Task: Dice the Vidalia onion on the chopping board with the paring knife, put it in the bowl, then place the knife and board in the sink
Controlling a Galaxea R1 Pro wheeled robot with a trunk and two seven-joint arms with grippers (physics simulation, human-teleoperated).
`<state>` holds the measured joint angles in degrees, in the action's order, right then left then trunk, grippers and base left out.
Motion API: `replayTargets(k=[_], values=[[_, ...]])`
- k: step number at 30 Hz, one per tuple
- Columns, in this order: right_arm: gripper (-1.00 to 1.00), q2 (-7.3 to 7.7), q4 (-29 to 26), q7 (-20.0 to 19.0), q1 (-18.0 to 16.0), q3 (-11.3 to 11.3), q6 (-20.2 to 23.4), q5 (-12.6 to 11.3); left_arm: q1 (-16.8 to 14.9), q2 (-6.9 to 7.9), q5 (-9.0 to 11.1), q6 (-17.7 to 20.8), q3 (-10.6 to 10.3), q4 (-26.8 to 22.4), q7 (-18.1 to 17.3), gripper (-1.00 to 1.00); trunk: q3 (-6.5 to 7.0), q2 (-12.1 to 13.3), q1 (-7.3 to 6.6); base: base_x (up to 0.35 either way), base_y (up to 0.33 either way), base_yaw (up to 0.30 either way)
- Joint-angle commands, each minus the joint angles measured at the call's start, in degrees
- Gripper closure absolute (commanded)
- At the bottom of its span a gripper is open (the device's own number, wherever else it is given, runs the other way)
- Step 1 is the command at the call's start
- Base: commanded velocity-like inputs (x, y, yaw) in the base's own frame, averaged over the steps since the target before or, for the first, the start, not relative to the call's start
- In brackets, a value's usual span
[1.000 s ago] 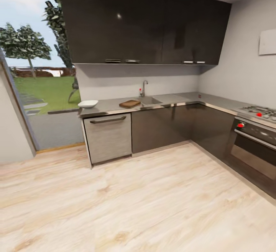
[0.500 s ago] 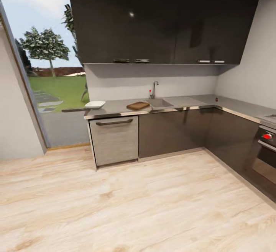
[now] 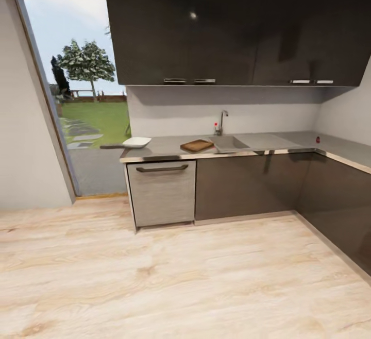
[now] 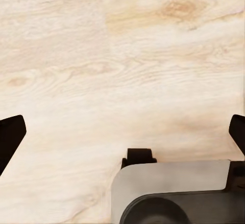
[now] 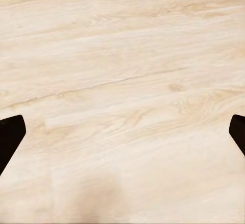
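Across the room, the grey countertop (image 3: 165, 149) runs along the back wall above dark cabinets. On it lies the brown chopping board (image 3: 197, 146), just left of the steel sink (image 3: 230, 143) with its chrome tap (image 3: 222, 121). The white bowl (image 3: 136, 142) sits at the countertop's left end. The onion and the paring knife are too far off to make out. My left gripper (image 4: 122, 132) hangs open over the wooden floor, its dark fingertips (image 4: 10, 134) spread wide. My right gripper (image 5: 122, 132) is open too, above bare floor, with nothing between its fingertips (image 5: 10, 132).
A wide stretch of light wooden floor (image 3: 180, 277) lies between me and the cabinets. A steel dishwasher front (image 3: 162, 193) sits under the bowl. A tall glass door (image 3: 77, 97) opens onto a garden at the left. The counter turns a corner along the right wall (image 3: 345, 153).
The whole head view has swung to the left: counter, sink and board have shifted rightward in the picture, and the oven and hob have left it. The things themselves have not moved.
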<state>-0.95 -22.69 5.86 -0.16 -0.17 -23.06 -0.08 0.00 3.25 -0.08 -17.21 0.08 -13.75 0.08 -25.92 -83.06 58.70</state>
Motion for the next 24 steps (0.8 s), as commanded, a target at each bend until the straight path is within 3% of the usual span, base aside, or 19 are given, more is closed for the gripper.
replayTargets(k=[1,10,24], values=[[-1.0,-0.02,0.02,0.16,-0.02,-0.01,-0.15,0.0,0.0,0.0,-0.01,-0.11,0.0,-0.03,0.01,-1.0,-0.05,-0.02,0.03,0.283,-0.206,0.215],[-1.0,-0.02,0.01,0.13,-0.02,-0.01,-0.15,-0.03,0.0,-0.08,-0.01,-0.11,0.0,0.02,0.01,-1.0,-0.05,-0.02,0.03,0.283,-0.207,0.165],[-1.0,0.04,0.02,0.12,-0.02,0.0,-0.15,0.0,0.0,-0.08,-0.01,-0.11,0.0,0.04,0.01,-1.0,0.16,-0.02,0.03,0.283,-0.207,-0.03]])
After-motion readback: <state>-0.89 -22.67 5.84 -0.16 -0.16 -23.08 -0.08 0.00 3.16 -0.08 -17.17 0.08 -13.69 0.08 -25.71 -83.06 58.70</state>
